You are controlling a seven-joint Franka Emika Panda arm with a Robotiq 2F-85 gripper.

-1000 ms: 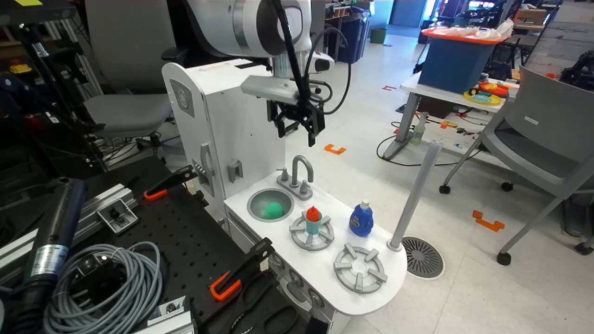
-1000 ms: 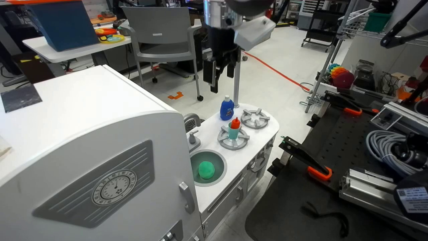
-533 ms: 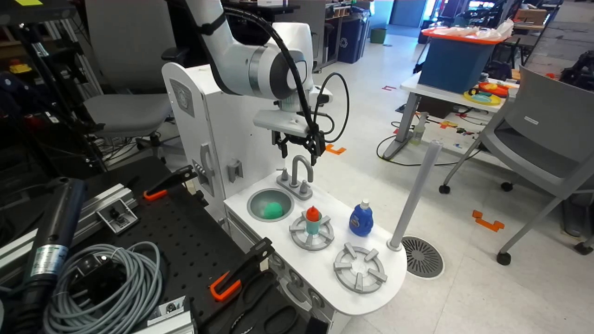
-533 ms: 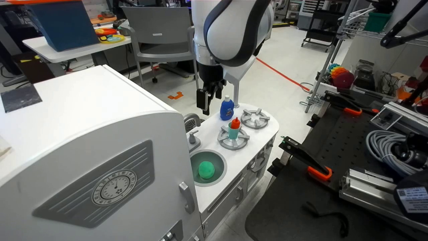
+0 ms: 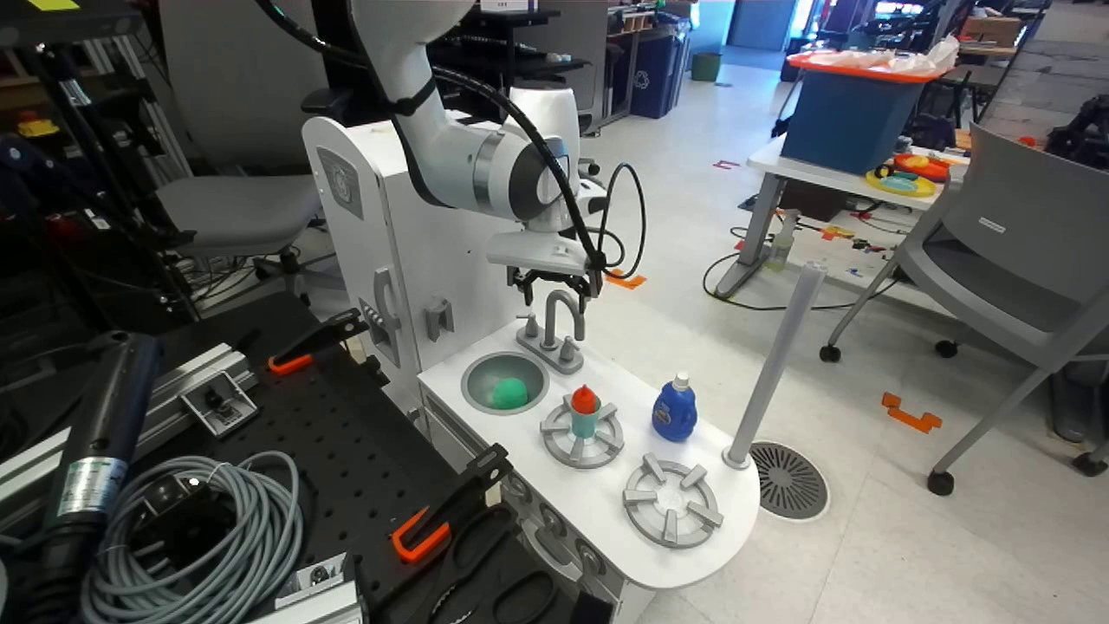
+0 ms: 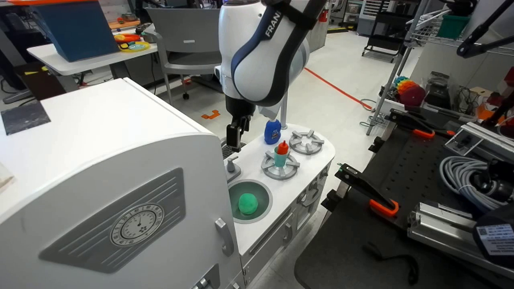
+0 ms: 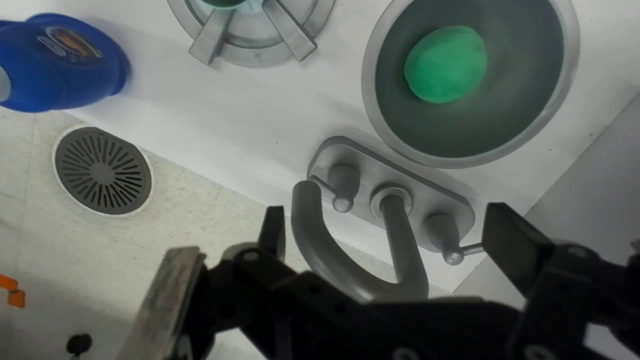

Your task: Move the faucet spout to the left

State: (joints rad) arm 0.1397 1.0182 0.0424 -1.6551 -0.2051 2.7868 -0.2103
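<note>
The faucet spout (image 7: 325,252) is a grey arched tube rising from a flat base (image 7: 365,197) with a knob on each side. In the wrist view its open end points up the picture at the left. My gripper (image 7: 385,220) is open, one finger left of the spout and the other well to its right, beside a knob's lever. In an exterior view the gripper (image 5: 555,300) is over the spout (image 5: 550,325), its fingers at the height of the arch. In an exterior view the gripper (image 6: 237,138) hides most of the spout. Whether anything touches it I cannot tell.
A sink basin (image 7: 520,120) holding a green ball (image 7: 447,65) is beside the faucet base. A tall white cabinet (image 5: 450,217) stands close to the faucet. A blue bottle (image 5: 674,412) and a teal cup (image 5: 584,425) with a red-topped thing stand further along the counter.
The arm has lowered steadily, bringing the open gripper from above the faucet down to the arch of the spout. The spout has not visibly moved.
</note>
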